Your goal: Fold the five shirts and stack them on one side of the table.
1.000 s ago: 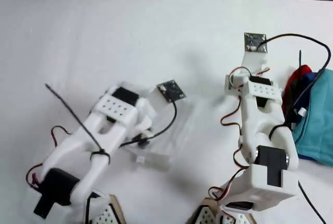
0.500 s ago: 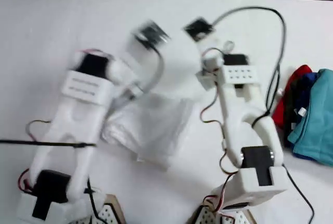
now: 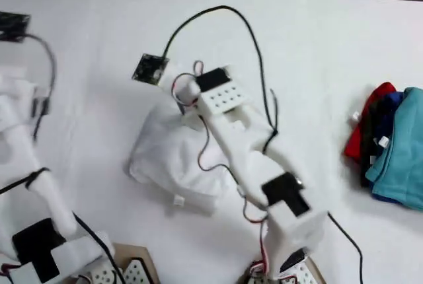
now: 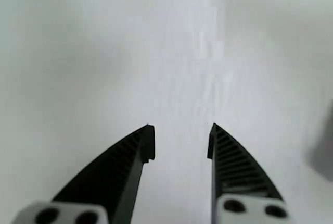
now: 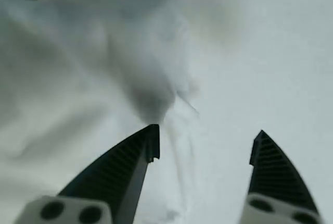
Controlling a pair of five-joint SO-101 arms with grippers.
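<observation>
Both sets of jaws stand apart. The left gripper [image 4: 180, 130] shows a moderate gap between its dark ribbed fingertips [image 4: 147, 141] and has nothing in it. The right gripper [image 5: 205, 130] is spread wider and is likewise empty. The left wrist view has its gripper over the bare white table [image 4: 104, 52]. The right wrist view has its gripper poised over the rumpled border of the white shirt [image 5: 78, 78]: one finger is above the cloth, the other above the table just beside it. Whether either tip touches the fabric cannot be told. From the high view, the white shirt [image 3: 165, 158] lies as a loosely bunched bundle in the middle of the table [image 3: 317, 53], with a small tag [image 3: 177, 200] showing at its near edge. The right arm [image 3: 244, 145] runs from its base at the near edge diagonally over the shirt, with its wrist above the shirt's far side. A black cable [image 3: 225, 13] loops from the wrist across the tabletop. The left arm [image 3: 20, 145] stands along the left edge of the table, well apart from the shirt. At the right edge sits a pile of coloured shirts, touching one another: a red shirt [image 3: 365, 132] toward the centre, a black shirt against it, then a dark blue shirt [image 3: 384, 115], and a teal shirt [image 3: 404, 155] outermost.
</observation>
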